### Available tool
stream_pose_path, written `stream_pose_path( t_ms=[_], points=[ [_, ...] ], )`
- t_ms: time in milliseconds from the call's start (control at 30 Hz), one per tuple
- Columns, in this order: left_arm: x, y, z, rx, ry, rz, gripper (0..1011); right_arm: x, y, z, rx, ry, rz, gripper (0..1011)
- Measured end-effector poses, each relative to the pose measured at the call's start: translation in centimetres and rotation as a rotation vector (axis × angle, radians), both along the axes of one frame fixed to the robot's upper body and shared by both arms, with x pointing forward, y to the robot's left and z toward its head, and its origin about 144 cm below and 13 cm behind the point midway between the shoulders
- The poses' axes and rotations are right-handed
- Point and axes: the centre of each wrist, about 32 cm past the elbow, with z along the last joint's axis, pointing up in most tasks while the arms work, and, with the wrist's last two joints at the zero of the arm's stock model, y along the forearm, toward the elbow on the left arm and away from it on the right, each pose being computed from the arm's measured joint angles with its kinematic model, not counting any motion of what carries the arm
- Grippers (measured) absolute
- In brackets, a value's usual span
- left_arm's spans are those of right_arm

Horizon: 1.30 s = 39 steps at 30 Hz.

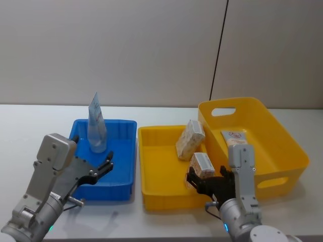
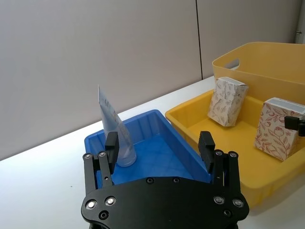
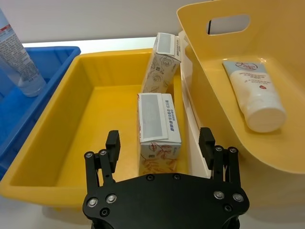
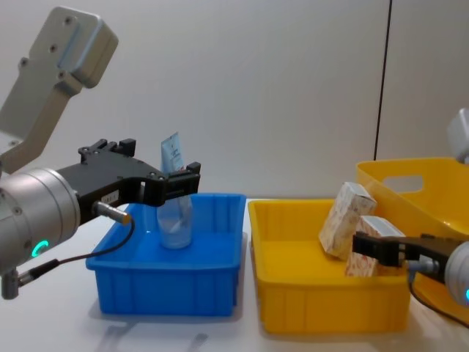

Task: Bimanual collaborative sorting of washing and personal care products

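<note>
Two squeeze tubes: one upright (image 1: 96, 126) in the blue bin (image 1: 123, 174), one lying (image 3: 255, 95) in the yellow basket (image 1: 282, 146). Two floral cartons (image 1: 190, 139) (image 1: 202, 165) in the yellow bin (image 1: 156, 176). Left gripper (image 2: 159, 145) and right gripper (image 3: 159, 143): fingers apart.

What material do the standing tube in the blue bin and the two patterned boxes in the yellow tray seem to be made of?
The standing tube looks like soft, slightly glossy translucent plastic: its top is crimped flat and the lower body shows through. The two patterned boxes look like matte printed cardboard, judging by their sharp folded edges and flat end flaps. The blue bin and yellow tray appear to be smooth moulded plastic.
</note>
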Motion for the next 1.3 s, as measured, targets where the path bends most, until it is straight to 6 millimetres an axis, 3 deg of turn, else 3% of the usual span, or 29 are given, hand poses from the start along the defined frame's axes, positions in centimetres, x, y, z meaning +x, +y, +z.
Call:
stream_pose_path(
  t_ms=[433,633,767,1133,1300],
  points=[
    [0.0,0.0,0.0,0.000,0.000,0.000,1001,0.9,1.0,-0.3,0.004,0.004,0.031,967],
    [0.0,0.0,0.0,0.000,0.000,0.000,1001,1.1,1.3,-0.4,0.006,0.007,0.042,834],
    [0.0,0.0,0.0,0.000,0.000,0.000,1001,1.2,1.4,-0.5,0.006,0.008,0.047,673],
    [0.0,0.0,0.0,0.000,0.000,0.000,1001,1.3,1.6,-0.5,0.006,0.008,0.054,363],
    [0.0,0.0,0.0,0.000,0.000,0.000,1001,1.3,1.6,-0.5,0.008,-0.005,0.056,340]
  ],
)
